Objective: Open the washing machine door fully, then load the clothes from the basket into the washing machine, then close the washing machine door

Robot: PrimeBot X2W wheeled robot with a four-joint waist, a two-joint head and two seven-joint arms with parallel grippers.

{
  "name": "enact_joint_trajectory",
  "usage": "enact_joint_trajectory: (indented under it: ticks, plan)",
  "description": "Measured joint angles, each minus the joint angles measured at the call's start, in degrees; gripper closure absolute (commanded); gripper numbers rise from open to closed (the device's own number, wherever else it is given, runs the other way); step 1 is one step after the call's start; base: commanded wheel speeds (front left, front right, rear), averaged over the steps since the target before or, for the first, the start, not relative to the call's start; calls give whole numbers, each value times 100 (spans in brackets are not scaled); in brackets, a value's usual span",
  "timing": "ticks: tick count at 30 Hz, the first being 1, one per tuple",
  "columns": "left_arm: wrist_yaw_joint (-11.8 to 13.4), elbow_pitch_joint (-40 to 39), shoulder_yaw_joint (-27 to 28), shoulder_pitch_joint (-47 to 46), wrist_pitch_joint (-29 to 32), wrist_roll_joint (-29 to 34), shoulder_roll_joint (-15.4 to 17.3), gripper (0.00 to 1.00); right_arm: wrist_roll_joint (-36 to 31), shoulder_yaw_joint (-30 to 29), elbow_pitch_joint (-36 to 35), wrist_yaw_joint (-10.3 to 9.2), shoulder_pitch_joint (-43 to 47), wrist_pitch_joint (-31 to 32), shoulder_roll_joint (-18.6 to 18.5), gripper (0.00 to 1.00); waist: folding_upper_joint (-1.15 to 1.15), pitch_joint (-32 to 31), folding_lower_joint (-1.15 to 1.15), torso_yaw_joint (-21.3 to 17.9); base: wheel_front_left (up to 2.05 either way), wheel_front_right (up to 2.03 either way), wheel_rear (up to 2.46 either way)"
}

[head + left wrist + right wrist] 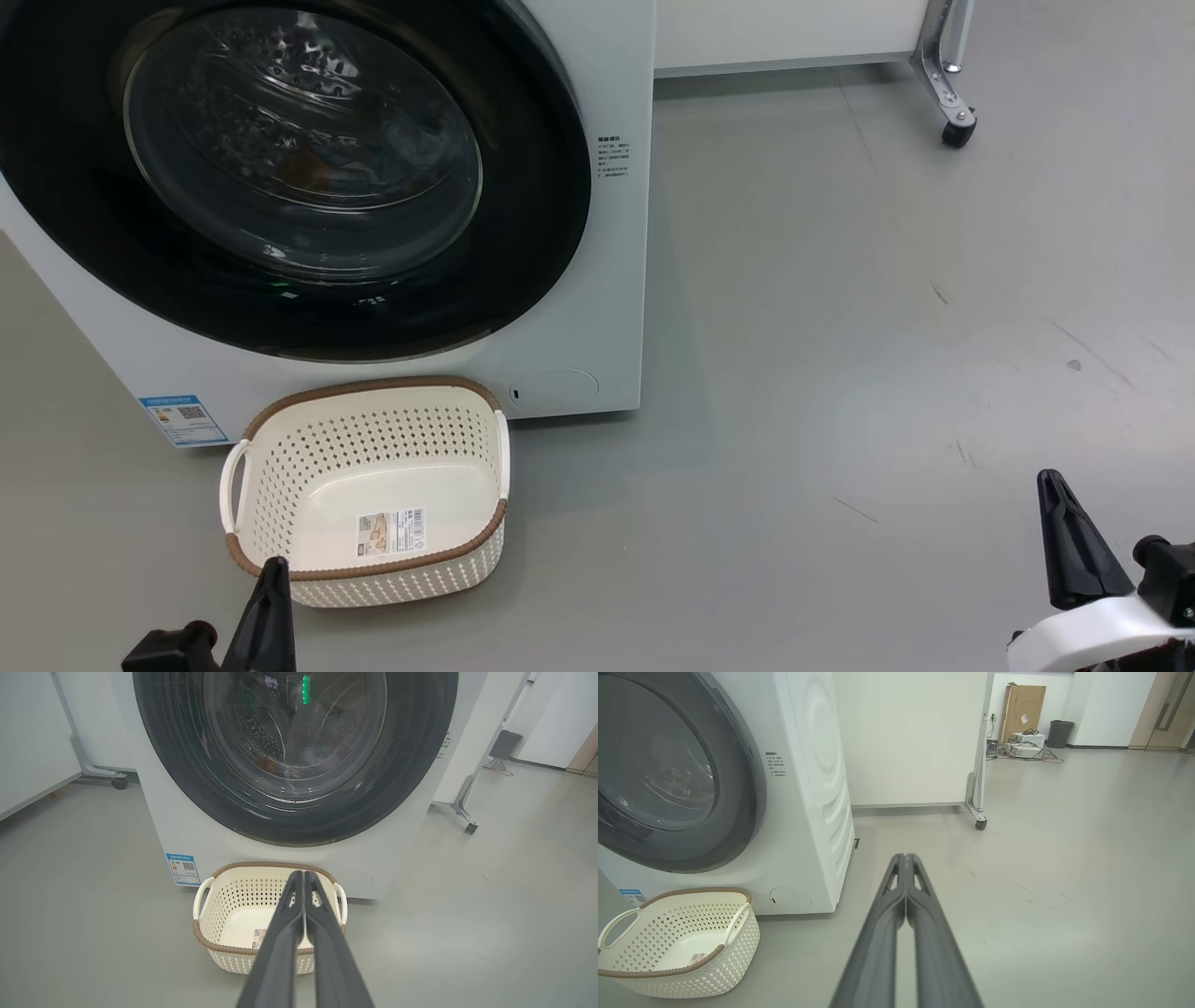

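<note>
the washing machine (621,280) is white with a small blue label sticker (184,420), the washing machine door (299,159) has a glossy black rim around clear glass, the basket (308,467) is cream-white, patterned with small holes, its woven rim brown, and the floor (840,327) is plain grey.

Glossy black rim and clear glass on the washing machine door (299,159), perforated matt plastic basket (373,439), smooth grey floor (840,373).
</note>
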Motion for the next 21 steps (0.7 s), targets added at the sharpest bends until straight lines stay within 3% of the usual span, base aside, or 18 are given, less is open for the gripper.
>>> enact_joint_trajectory:
  ticks: [21]
  plan:
    - [0,0,103,-110,424,-1693,-2,100,1790,-265,193,57,-227,545,216,100,0,36,0,53,0,0,0]
